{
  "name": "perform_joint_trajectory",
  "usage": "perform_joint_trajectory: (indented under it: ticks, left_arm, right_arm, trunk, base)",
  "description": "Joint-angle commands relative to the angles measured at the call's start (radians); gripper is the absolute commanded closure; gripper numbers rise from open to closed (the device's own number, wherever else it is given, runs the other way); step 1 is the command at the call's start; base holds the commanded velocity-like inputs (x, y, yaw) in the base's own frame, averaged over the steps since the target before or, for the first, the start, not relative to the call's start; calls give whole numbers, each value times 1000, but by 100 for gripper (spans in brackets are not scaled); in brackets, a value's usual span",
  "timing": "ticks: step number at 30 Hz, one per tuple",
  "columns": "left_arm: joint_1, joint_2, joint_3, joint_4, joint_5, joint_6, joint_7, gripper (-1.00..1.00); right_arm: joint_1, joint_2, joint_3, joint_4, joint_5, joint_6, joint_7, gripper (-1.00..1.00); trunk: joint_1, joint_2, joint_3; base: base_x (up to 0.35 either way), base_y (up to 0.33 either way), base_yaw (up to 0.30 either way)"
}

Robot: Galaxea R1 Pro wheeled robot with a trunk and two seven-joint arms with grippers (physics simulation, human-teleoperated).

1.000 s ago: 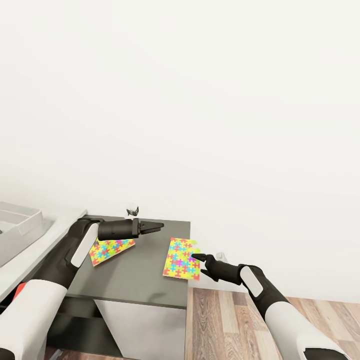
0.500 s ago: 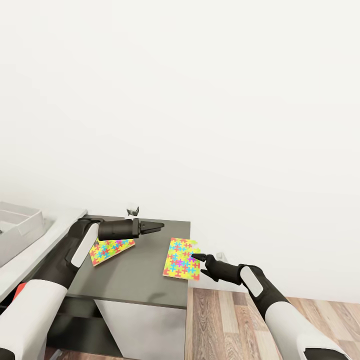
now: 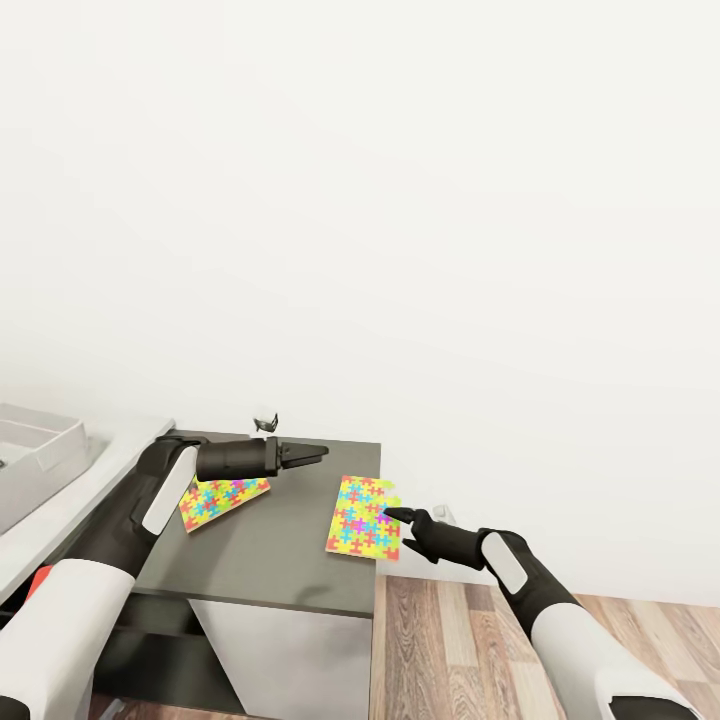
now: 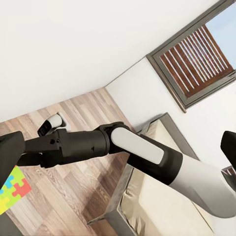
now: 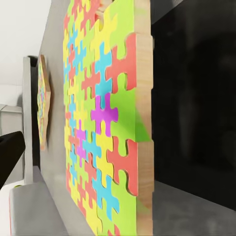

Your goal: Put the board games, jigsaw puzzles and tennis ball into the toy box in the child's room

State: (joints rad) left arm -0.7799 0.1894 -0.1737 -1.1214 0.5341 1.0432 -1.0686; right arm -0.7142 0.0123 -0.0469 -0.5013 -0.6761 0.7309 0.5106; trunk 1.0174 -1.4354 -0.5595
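Your head view shows 2 jigsaw puzzles lying flat on the dark grey cabinet top. The right puzzle lies at the cabinet's right edge, with its right side slightly past that edge. The left puzzle lies nearer the desk and is partly covered by your left arm. Your right gripper sits at the right edge of the right puzzle, with 1 dark fingertip over the panel; you cannot tell from these views how far its jaws are spread or whether they grip the panel. The right wrist view shows that puzzle close up and edge-on. Your left gripper hangs above the cabinet between the 2 puzzles, with its jaws wide open and holding nothing. The toy box stands on the pale table at the far left, well apart from both puzzles.
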Motion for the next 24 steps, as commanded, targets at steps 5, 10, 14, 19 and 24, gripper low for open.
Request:
perform_joint_trajectory:
  ticks: [5, 10, 14, 19, 24]
  left_arm:
    - [-1, 1, -2, 0, 1, 4, -2, -100]
    - [-1, 1, -2, 0, 1, 4, -2, -100]
    - [-1, 0, -3, 0, 1, 4, -2, -100]
    - [-1, 0, -3, 0, 1, 4, -2, -100]
    - [-1, 0, -3, 0, 1, 4, -2, -100]
  right_arm:
    - [-1, -2, -3, 0, 0, 7, 0, -100]
    - [-1, -6, 22, 0, 0, 7, 0, -100]
    - [-1, -7, 40, 0, 0, 6, 0, -100]
    - [-1, -6, 47, 0, 0, 5, 0, -100]
    - [-1, -6, 48, 0, 0, 5, 0, -100]
  trunk:
    - [0, -1, -1]
    - [0, -1, -1]
    - [0, -1, -1]
    - [0, -1, -1]
    - [0, -1, -1]
  base:
    - [0, 0, 0]
    - [0, 0, 0]
    - [0, 0, 0]
    - [0, 0, 0]
    - [0, 0, 0]
